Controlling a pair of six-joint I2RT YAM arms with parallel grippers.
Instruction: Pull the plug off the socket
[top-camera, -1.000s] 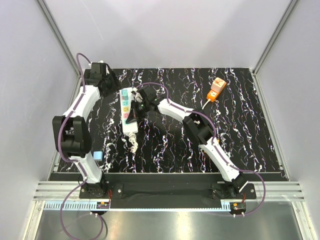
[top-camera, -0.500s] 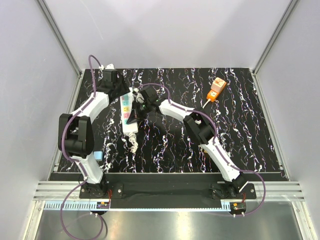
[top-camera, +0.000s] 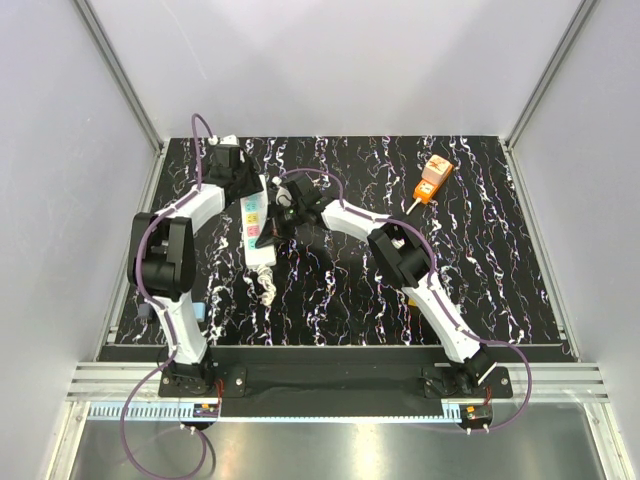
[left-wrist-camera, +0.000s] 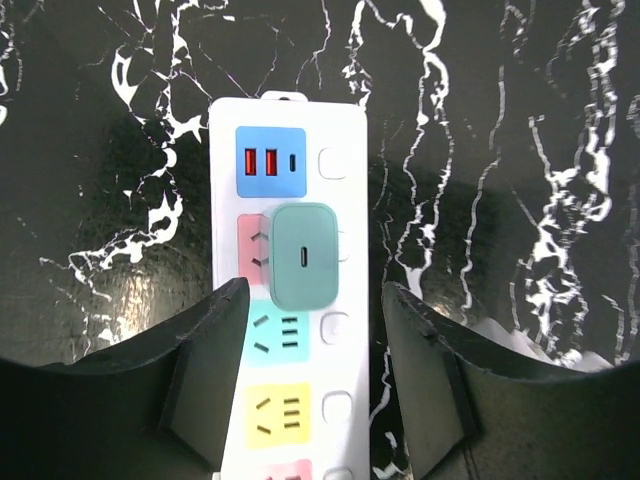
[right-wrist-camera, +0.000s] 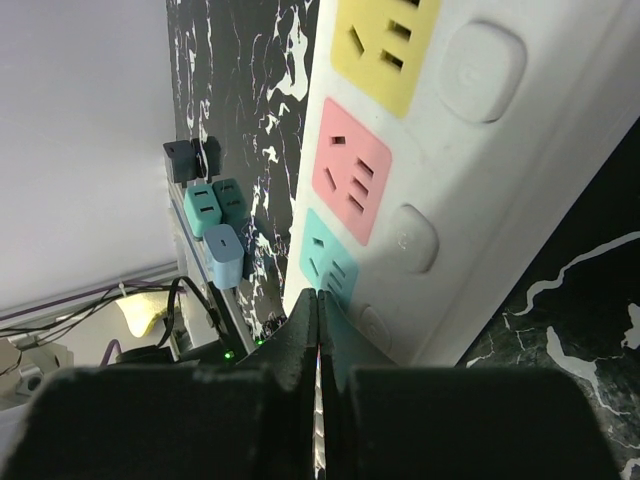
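The socket (left-wrist-camera: 345, 160) is a long white power strip with coloured outlet squares, lying lengthwise in the left wrist view. A grey-green plug (left-wrist-camera: 305, 253) sits in its pink outlet, just below the blue USB square. My left gripper (left-wrist-camera: 315, 300) is open above the strip, one finger on each side, with the tips just short of the plug. In the top view it (top-camera: 248, 190) hovers over the strip's far end (top-camera: 256, 240). My right gripper (right-wrist-camera: 318, 300) is shut and empty, its tips resting against the strip (right-wrist-camera: 520, 150) by a teal outlet.
An orange box (top-camera: 433, 178) with a white lead lies at the back right. The strip's white cable (top-camera: 268, 285) trails toward me. A light blue plug (top-camera: 196, 312) lies at the mat's left edge. Several spare chargers (right-wrist-camera: 222, 250) show in the right wrist view.
My left arm has swung in from the back left corner and now hangs over the strip's far end. My right gripper has stayed on the strip.
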